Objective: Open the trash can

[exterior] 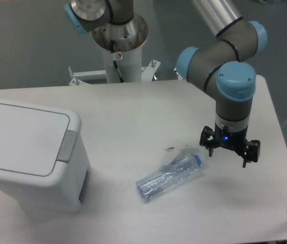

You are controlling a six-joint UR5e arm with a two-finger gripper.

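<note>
trash can (29, 155) lid shut at left; clear bottle (171, 173) lies between it and spread, empty fingers (229, 152).

Even overhead light, soft faint shadows, slightly grainy low-resolution picture, no strong glare

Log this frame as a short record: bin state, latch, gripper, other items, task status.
trash can: white bin at the table's left, upright
lid: shut, flat
latch tab: grey, on the lid's right edge, untouched
gripper: open, empty, over the table's right side, far from the bin
other items: clear plastic bottle lying on its side between bin and gripper
table: white
task status: not started
</note>
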